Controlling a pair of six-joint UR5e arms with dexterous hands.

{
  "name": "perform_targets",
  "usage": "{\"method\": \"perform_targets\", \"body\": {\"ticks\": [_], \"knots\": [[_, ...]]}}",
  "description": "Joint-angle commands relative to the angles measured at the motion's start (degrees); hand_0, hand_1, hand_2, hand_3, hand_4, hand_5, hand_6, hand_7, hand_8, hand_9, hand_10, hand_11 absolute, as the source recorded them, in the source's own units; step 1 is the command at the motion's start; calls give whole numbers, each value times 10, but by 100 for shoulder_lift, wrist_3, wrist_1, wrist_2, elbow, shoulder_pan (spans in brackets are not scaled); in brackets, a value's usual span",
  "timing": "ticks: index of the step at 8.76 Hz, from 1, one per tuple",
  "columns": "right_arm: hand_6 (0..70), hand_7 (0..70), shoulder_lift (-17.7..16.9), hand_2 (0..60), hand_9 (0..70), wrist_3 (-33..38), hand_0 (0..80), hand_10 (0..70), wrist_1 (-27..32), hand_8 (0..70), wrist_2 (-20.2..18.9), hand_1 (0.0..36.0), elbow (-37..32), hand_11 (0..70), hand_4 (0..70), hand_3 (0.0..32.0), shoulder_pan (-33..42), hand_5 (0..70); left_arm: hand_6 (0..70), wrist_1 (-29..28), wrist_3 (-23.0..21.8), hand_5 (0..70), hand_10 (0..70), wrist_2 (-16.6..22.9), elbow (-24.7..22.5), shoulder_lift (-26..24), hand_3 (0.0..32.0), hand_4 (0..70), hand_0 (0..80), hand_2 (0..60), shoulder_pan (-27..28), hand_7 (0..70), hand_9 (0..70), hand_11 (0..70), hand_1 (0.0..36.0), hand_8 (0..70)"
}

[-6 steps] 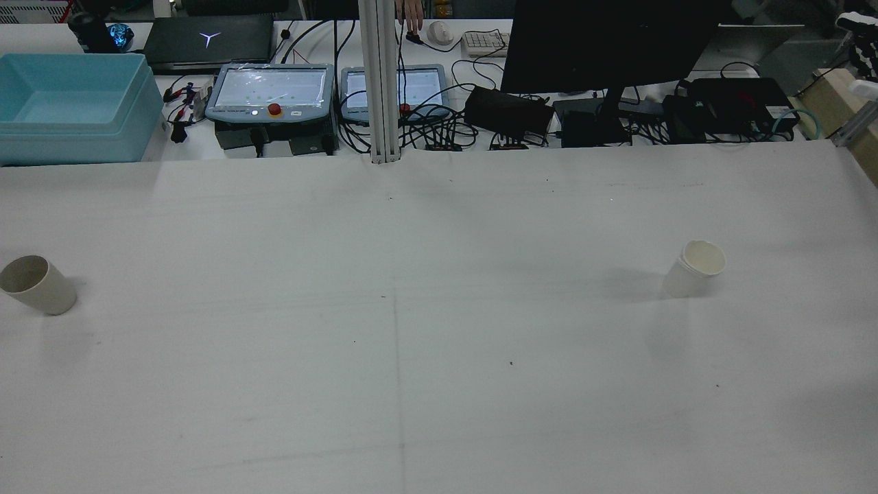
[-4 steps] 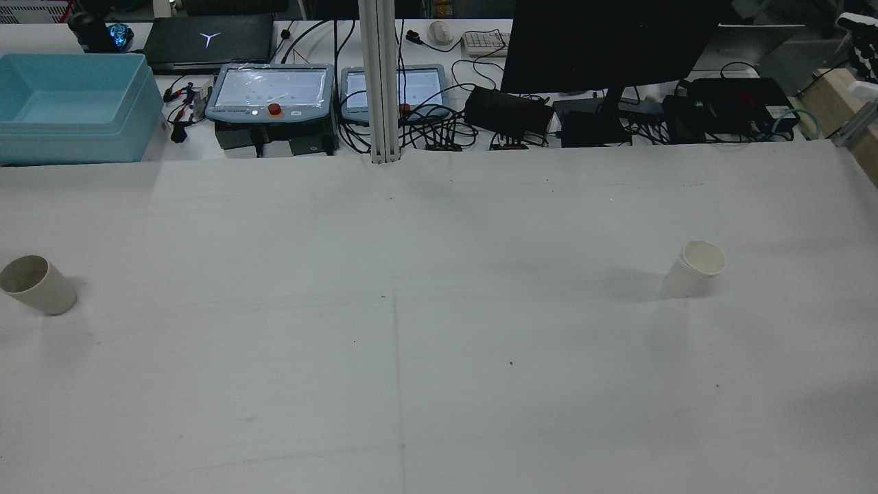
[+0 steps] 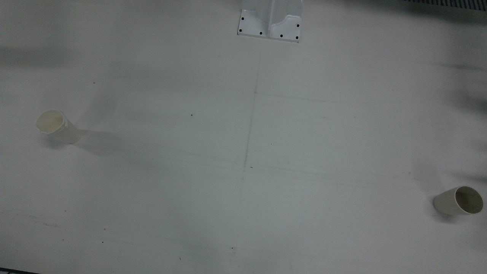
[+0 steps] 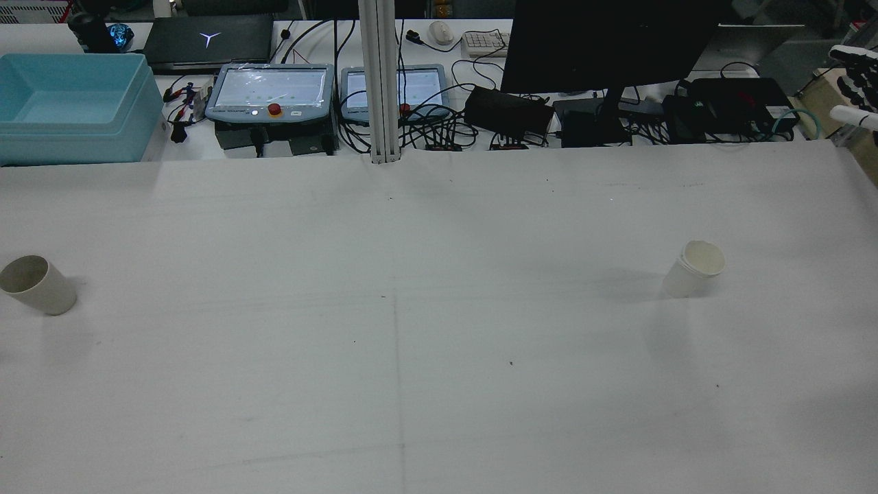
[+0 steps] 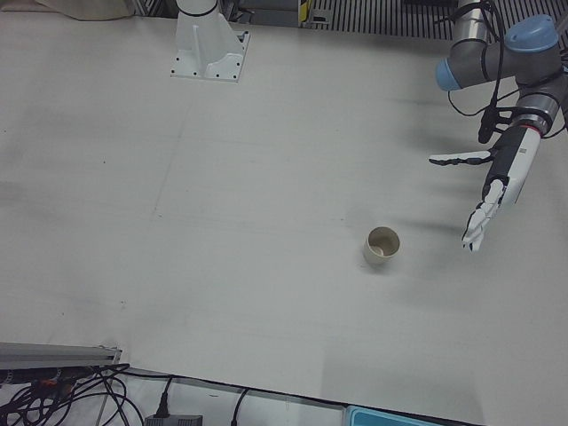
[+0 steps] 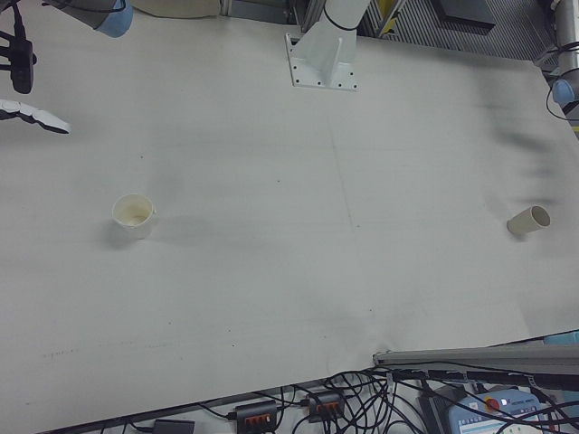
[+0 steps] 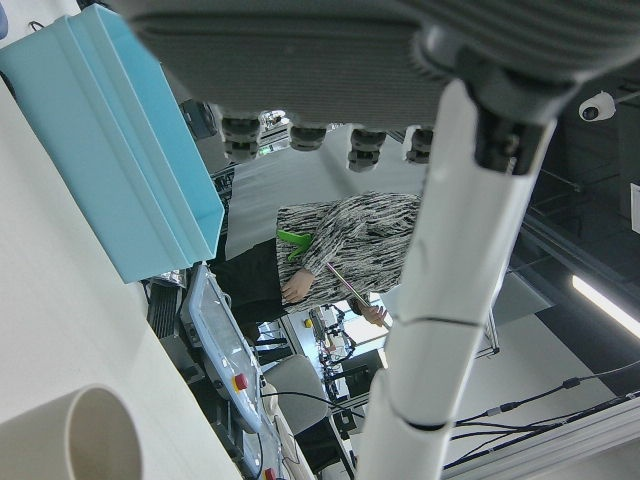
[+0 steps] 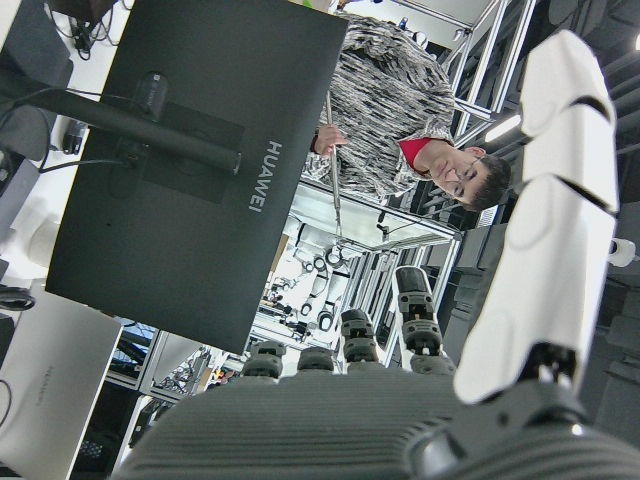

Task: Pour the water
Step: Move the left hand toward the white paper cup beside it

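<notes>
A beige paper cup stands upright at the table's left edge in the rear view; it also shows in the front view and the left-front view. A white paper cup stands upright on the right side, also seen in the front view and the right-front view. My left hand hovers open, fingers spread, beside the beige cup and apart from it. My right hand is open, raised off the table's edge, well apart from the white cup. I cannot tell what the cups hold.
A light blue bin stands at the back left. Teach pendants, cables and a black monitor line the far side. A white post rises at the back centre, its base plate on the table.
My right hand has moved down and further into sight at the rear view's right edge. A person's hand at the far desk has withdrawn. The cups have not moved.
</notes>
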Motion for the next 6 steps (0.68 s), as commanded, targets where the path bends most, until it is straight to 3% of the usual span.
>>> {"method": "perform_targets", "body": {"ticks": [1,2,4,5,6], "knots": [[60,119,-134,121,12,-53,503,35,244,24,17,181,-931,66,116,0,-291,180,3,-908,523,66,35,-202,1184,-329,118,58,800,0,239,109,7,87,286,38],[37,88,-143,85,8,-71,486,48,629,24,8,160,-1309,85,45,0,-353,146,1,-954,524,63,37,-272,1475,-575,132,52,800,0,397,104,6,88,276,41],[41,99,-143,82,10,-97,488,32,686,22,8,161,-1383,62,64,0,-415,156,0,-902,524,66,19,-282,1854,-866,122,52,800,0,521,94,4,61,269,41],[37,95,-143,79,9,-97,487,21,686,17,8,160,-1383,46,63,0,-424,152,6,-901,524,24,4,-299,2056,-972,0,101,779,0,652,81,2,37,239,35],[36,94,-143,83,8,-97,488,17,686,15,8,163,-1383,41,63,0,-424,152,16,-849,542,16,3,-273,2075,-981,0,134,647,0,706,70,0,31,199,27]]}}
